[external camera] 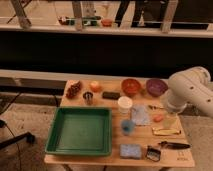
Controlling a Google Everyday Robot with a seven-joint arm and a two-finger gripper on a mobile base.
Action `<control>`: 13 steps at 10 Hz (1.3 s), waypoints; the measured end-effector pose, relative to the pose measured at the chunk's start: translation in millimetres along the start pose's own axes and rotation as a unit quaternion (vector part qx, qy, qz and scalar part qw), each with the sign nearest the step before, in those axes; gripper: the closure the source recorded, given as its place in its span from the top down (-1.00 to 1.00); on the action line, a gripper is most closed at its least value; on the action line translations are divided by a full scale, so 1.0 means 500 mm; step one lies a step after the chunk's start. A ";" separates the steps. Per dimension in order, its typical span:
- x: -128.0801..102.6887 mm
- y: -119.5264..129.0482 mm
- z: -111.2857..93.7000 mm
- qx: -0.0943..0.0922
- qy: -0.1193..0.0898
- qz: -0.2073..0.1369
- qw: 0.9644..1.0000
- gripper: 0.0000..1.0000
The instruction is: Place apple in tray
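The apple (95, 86), small and yellow-orange, rests on the wooden table (112, 156) near its back edge, between a dark red grape bunch (74, 90) and a black block. The green tray (81, 130) lies at the table's front left, with nothing showing inside it. My white arm (192, 90) reaches in from the right. My gripper (171, 117) hangs below the arm over the table's right side. It is open and well to the right of the apple and the tray.
An orange-red bowl (131, 86) and a purple bowl (156, 87) stand at the back right. A white cup (125, 104), a blue cup (128, 126), a blue sponge (131, 150), and several small items fill the right half; a small metal cup stands near the grapes.
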 end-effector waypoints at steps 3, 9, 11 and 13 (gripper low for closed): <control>0.000 0.000 0.000 0.000 0.000 0.000 1.000 0.60; 0.000 0.000 0.000 0.000 0.000 0.000 1.000 0.60; 0.000 0.000 0.000 0.000 0.000 0.000 1.000 0.60; -0.002 -0.007 0.006 0.003 -0.008 0.004 1.000 0.60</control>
